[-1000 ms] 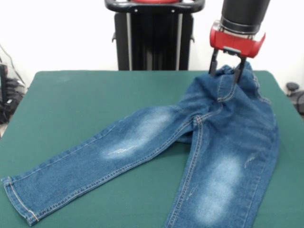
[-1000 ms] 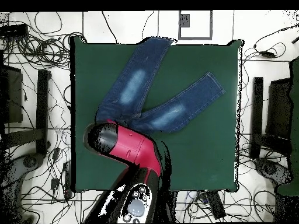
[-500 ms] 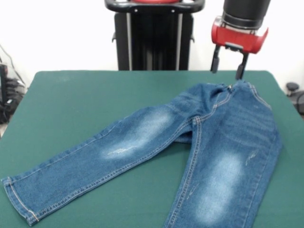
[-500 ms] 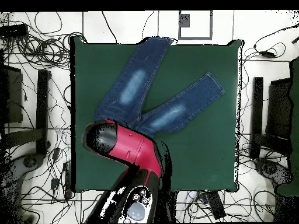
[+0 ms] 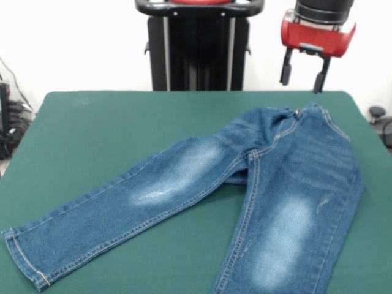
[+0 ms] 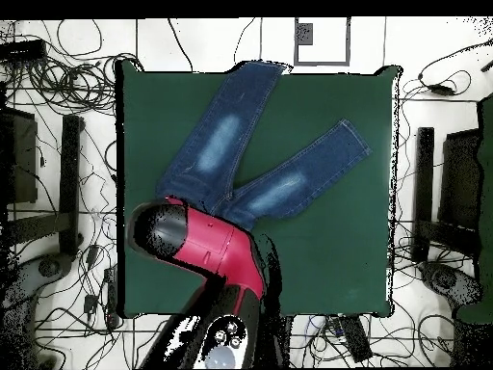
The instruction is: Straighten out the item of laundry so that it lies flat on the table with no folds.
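Hanging above the far right part of the table (image 5: 92,128), the gripper (image 5: 304,75) carries nothing: its two dark fingers (image 5: 285,68) point downward with a clear gap between them, apart from the cloth below. In the front view the red wrist housing sits above them, under the black end of the arm (image 6: 207,246). The pair of blue denim jeans (image 5: 275,177) lies on the dark green cloth top with its waistband toward the robot's side, just below the fingertips. One leg runs out toward the lower left of the front view and ends at a hem near the table's near-left corner; the other leg runs toward the bottom edge of that picture. Each leg bears a faded whitish patch, and tan stitching follows the seams. Where the legs meet at the crotch, the denim overlaps in a small fold. In the overhead view the jeans (image 6: 241,145) spread in a V, and the arm covers the waistband end.
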### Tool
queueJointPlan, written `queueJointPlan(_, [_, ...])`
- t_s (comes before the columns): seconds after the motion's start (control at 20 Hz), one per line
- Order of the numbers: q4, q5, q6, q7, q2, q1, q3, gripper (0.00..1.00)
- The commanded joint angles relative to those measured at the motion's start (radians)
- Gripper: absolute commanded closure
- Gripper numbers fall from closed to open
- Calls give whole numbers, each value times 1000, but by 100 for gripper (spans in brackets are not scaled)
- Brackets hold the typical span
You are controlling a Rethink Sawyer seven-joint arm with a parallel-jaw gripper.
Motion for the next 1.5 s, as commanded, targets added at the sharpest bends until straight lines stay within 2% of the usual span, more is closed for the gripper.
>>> queueJointPlan(0.05, [21,3,106,277,21,45,63,0])
queueJointPlan(1.0, [26,9,51,237,43,24,79,0])
queueJointPlan(1.5, [-15,-18,27,145,79,-54,107,0])
